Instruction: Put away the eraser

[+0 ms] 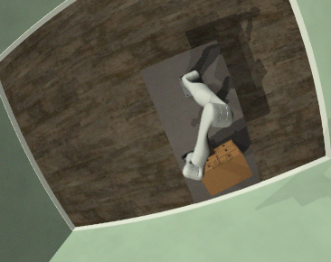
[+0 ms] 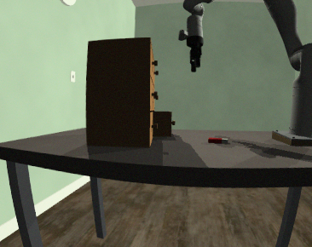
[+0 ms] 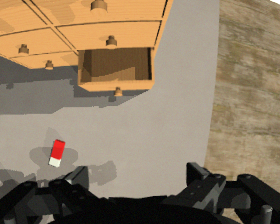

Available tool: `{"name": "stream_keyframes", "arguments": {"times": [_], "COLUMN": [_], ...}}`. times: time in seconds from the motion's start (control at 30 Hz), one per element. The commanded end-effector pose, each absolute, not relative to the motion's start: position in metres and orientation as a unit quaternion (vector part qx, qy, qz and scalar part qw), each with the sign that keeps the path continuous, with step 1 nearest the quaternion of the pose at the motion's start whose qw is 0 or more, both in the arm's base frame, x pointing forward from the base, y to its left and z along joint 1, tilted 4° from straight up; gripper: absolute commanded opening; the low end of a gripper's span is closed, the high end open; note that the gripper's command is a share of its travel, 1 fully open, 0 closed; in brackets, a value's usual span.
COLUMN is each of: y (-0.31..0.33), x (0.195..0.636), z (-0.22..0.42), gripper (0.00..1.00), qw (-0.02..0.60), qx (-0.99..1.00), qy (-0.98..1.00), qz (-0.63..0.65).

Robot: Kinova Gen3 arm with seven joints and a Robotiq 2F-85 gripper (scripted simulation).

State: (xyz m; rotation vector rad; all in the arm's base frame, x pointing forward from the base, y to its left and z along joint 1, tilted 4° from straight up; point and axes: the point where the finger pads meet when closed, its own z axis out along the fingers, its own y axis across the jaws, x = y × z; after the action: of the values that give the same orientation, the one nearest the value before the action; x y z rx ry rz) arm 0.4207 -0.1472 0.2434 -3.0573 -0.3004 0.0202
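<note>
Grey table (image 1: 160, 88) (image 2: 187, 159) (image 3: 166, 135) | 1 red-white eraser (image 2: 217, 140) (image 3: 57, 153), no readable lettering | gripper (image 2: 195, 69) (image 3: 137, 176) fully open, holding nothing

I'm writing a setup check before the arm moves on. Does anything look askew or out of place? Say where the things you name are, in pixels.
One bottom drawer (image 2: 164, 123) (image 3: 116, 87) juts from the chest (image 2: 118, 91) (image 3: 136, 33), unlike the others; the eraser (image 2: 215, 140) (image 3: 57, 150) lies loose. No damage shows.
</note>
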Motion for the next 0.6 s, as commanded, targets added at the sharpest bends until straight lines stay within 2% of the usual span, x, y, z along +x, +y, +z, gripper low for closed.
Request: {"name": "stream_keyframes", "arguments": {"times": [0.0,0.57], "y": [-0.1496,-0.1484], "x": [0.4222,0.4266], "z": [0.2413,0.2367], "gripper": [1.0,1.0], "qw": [0.034,0.034], "qx": [-0.995,-0.993], "qy": [-0.096,-0.116], "qz": [0.009,0.008]}}
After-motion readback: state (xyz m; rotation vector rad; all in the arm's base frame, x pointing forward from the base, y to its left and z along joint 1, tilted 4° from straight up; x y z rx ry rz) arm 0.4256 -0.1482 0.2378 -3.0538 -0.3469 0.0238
